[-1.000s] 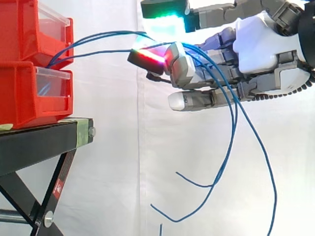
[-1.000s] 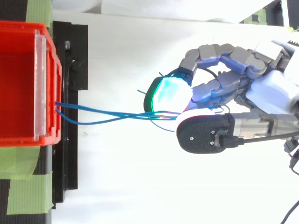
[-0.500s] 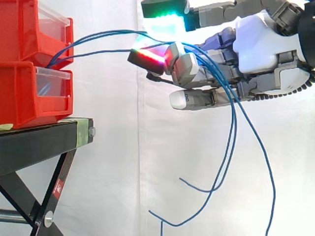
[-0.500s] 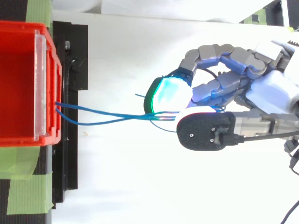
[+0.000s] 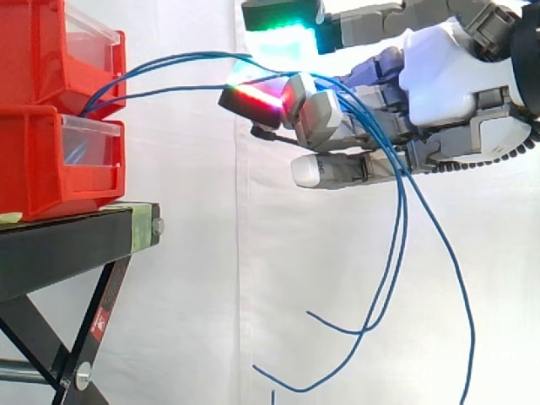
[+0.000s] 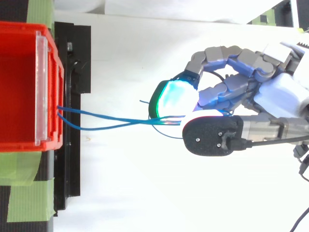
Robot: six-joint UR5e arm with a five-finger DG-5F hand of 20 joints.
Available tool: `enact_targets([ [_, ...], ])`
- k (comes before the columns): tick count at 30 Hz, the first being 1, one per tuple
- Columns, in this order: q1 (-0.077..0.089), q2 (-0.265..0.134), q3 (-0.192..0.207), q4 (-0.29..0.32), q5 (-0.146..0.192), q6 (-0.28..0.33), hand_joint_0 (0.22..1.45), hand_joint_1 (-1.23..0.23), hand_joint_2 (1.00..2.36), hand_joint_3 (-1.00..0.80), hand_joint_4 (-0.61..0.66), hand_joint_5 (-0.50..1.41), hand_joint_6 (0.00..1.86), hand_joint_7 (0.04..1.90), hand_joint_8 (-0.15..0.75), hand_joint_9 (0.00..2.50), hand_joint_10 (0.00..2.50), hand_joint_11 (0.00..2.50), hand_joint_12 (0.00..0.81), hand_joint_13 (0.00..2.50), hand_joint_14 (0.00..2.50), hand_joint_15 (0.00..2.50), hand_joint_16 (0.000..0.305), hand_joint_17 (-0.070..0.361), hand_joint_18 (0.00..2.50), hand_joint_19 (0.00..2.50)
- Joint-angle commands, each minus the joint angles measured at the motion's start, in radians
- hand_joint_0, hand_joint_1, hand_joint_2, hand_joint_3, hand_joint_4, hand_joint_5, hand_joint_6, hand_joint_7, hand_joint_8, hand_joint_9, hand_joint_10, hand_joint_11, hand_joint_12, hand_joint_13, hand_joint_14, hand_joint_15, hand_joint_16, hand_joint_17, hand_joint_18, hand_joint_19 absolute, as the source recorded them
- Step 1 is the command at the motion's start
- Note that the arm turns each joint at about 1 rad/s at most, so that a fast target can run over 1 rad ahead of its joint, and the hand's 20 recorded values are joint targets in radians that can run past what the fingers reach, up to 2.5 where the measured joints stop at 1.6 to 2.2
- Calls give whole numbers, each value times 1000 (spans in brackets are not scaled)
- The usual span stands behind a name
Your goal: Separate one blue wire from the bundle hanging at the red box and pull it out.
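Side view: hand (image 5: 447,84) high at right, level with the upper of two stacked red bins (image 5: 34,160) on the black stand (image 5: 59,249). Fingers curled around the blue wires (image 5: 177,88), which pass between a red-glowing pad (image 5: 253,97) and a green-glowing one above it.

The wires leave the gap between the two bins, arch up and run roughly level to the right into the hand. Past the fingers they drop in long slack loops toward the bottom edge, with free ends curling left low against the curtain (image 5: 186,253).

Top view: the drop does not show here. Two wires (image 6: 106,126) come out at the bin's (image 6: 19,87) front wall close together, run right along one near-straight line, and cross just before the hand (image 6: 280,96). There they slip under the cyan-green pad (image 6: 174,99), beside the black back of another fingertip. Long axis runs bin to hand, left to right. Green tape (image 6: 29,193) lies on the stand below the bin.
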Motion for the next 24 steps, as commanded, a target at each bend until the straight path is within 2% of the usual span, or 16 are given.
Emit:
enact_targets([
  [1,0,0,1,0,0,0,582,-607,1014,-106,222,-190,849,1100,357,960,5,1491,379,1251,11,1417,42,95,785,637],
  [15,0,0,1,0,2,0,553,-603,1006,-109,253,-184,830,1076,409,1002,2,1494,436,1287,9,1398,51,115,842,597],
  [24,0,0,1,5,3,0,533,-601,1009,-169,239,-182,808,1081,398,988,8,1476,423,1269,11,1386,50,114,822,610],
])
